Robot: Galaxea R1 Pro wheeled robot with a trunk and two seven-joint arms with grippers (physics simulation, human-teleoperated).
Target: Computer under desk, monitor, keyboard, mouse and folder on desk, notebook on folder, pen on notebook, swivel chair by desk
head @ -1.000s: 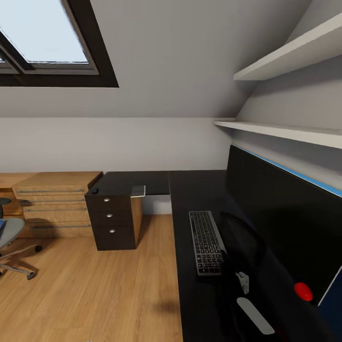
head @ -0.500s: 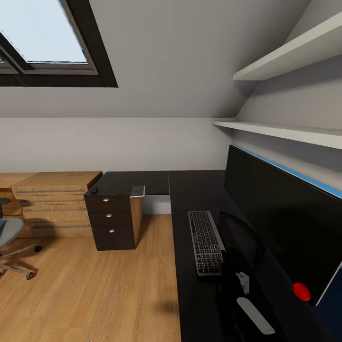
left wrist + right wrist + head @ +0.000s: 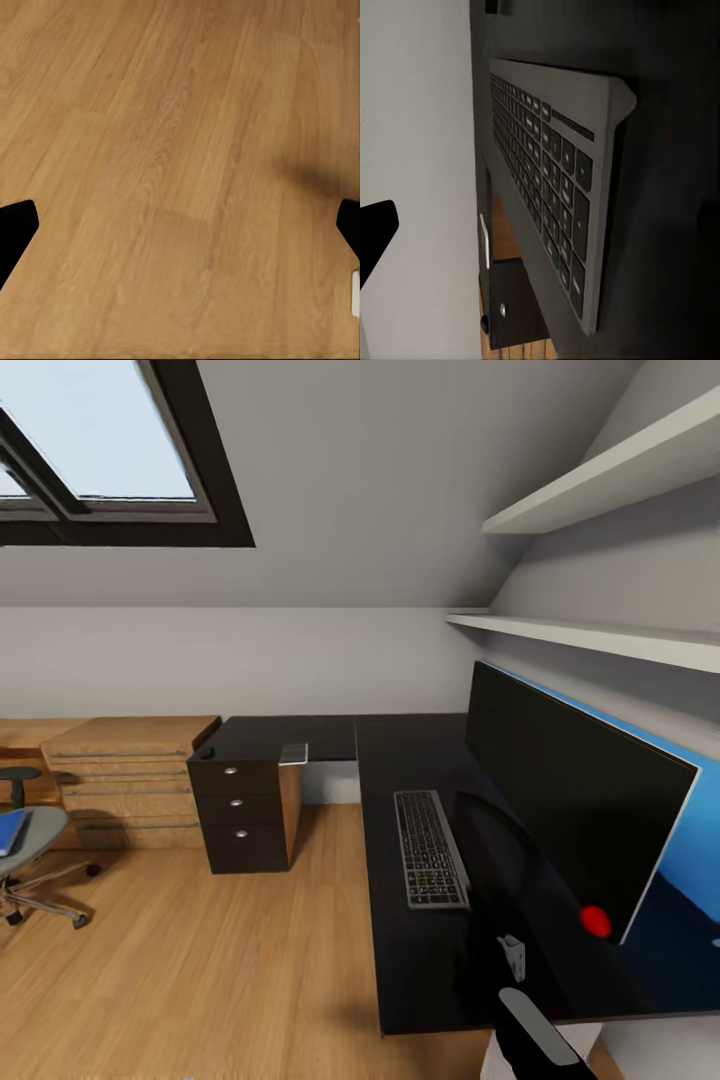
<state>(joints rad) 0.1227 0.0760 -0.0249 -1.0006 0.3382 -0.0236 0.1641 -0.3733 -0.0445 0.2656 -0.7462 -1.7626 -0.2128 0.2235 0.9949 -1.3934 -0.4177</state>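
Step in hand, as we judge it: fetch the mouse (image 3: 206,753), lying at centre-left of the head view on the worktop (image 3: 400,760), and bring it beside the keyboard (image 3: 430,847), approaching slowly. Both jaws released, empty; right gripper (image 3: 375,232) hovers near the keyboard.

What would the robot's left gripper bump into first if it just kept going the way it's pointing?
Most likely the wood floor. The left wrist view looks along the left gripper, its dark fingertips wide apart, and past them lie bare planks with a faint shadow. How far off they are is unclear.
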